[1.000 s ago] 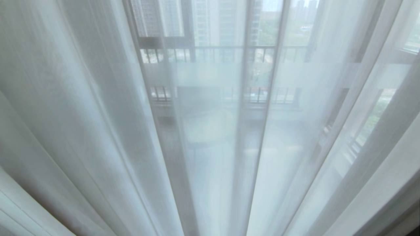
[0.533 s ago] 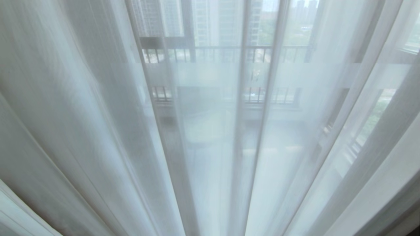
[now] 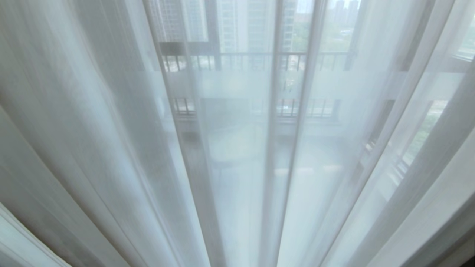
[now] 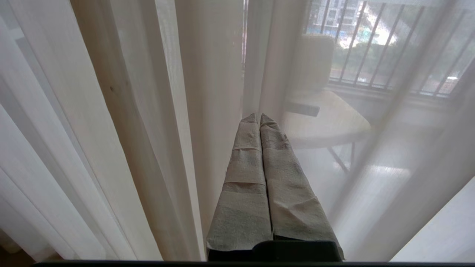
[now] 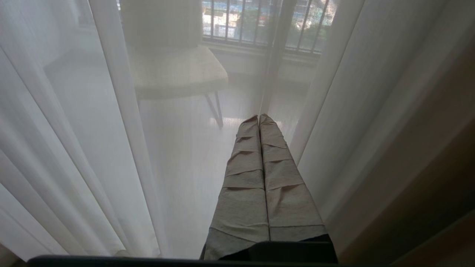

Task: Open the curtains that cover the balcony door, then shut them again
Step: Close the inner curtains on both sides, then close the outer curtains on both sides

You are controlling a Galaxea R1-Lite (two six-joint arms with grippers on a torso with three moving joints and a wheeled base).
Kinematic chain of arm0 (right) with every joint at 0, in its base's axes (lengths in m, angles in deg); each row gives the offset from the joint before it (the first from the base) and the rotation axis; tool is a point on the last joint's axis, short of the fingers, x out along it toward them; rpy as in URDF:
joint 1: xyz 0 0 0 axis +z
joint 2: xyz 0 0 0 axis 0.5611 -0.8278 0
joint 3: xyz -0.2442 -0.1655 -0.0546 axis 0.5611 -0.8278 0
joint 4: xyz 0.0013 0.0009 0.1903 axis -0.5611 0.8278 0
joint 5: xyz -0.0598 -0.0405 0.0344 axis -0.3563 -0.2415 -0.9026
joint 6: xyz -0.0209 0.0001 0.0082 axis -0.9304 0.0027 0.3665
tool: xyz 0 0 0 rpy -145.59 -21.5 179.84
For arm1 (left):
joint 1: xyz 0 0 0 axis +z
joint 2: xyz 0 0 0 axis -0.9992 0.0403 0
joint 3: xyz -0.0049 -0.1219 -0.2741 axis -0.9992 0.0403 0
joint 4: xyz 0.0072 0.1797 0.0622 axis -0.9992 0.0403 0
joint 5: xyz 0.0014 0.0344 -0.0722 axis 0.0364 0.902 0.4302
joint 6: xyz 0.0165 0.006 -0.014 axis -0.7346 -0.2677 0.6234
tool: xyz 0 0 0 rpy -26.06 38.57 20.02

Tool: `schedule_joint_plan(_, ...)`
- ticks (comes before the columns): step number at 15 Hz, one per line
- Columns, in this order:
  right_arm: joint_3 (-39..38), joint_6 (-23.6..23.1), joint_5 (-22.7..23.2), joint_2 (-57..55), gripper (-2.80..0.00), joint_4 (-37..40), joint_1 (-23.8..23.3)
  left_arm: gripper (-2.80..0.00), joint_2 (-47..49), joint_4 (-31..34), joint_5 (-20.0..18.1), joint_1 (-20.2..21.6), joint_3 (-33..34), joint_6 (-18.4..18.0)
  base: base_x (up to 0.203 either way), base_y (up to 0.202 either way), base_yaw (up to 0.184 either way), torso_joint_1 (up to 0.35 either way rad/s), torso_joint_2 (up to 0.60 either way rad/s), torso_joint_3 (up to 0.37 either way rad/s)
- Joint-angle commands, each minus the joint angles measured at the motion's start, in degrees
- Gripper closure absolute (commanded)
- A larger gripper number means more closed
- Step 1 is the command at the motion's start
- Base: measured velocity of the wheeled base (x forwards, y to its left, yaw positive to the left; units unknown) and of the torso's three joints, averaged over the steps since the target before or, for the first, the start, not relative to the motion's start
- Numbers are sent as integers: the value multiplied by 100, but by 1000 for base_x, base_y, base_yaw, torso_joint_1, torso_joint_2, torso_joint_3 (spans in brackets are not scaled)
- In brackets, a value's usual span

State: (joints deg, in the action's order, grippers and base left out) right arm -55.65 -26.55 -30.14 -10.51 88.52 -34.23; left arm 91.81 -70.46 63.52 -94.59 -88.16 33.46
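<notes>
Thin see-through white sheer curtains (image 3: 111, 148) hang in long vertical folds across the whole head view, drawn over the tall glass balcony door (image 3: 241, 89) with its frosted white band. Behind the fabric show a pale chair (image 5: 174, 70) and a barred black railing (image 4: 371, 48). The left gripper (image 4: 258, 118) and right gripper (image 5: 258, 118), both paper-wrapped, point at the sheers, jaws pressed together, holding nothing.

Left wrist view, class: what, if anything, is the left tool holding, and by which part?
Nothing. The left tool is shut with its paper-wrapped fingers pressed together, empty, in front of the thin see-through white sheer curtains.
</notes>
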Motion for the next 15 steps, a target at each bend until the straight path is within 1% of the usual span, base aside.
schedule_joint_plan(1, 0, -7, 2, 2, 0, 2, 1, 0, -476, -19, -2, 121, 460, 1, 0, 0, 0, 0, 0, 0)
schedule_joint_plan(2, 0, -7, 2, 2, 0, 2, 1, 0, -569, -35, -68, 318, 669, 0, 0, 0, 0, 0, 0, 0)
schedule_joint_plan(3, 0, -7, 2, 2, 0, -2, 1, 0, -656, -44, -276, 522, 866, 0, 0, 0, 0, 0, 0, 0)
schedule_joint_plan(5, 0, -7, 2, 2, 0, 2, 1, 0, -859, -44, -755, 645, 1270, 0, 0, 0, 0, 0, 0, 0)
schedule_joint_plan(6, 0, -7, 2, 2, 0, 2, 1, 0, -993, -43, -901, 639, 1441, -5, 0, 0, 0, 0, 0, 0)
schedule_joint_plan(9, 0, -7, 2, 2, 0, 2, 1, 0, -1266, -39, -955, 561, 1735, -9, 0, 0, 0, 0, 0, 0)
schedule_joint_plan(12, 0, -7, 2, 2, 0, 1, 1, 0, -1733, 305, -1029, 624, 1773, -54, 0, 0, 0, 0, 0, 0)
schedule_joint_plan(14, 0, -7, 2, 2, 0, 2, 1, 0, -1966, 413, -1296, 643, 1781, -60, 0, 0, 0, 0, 0, 0)
schedule_joint_plan(15, 0, -7, 2, 2, 0, 2, 1, 0, -2177, 632, -1413, 649, 1780, -70, 0, 0, 0, 0, 0, 0)
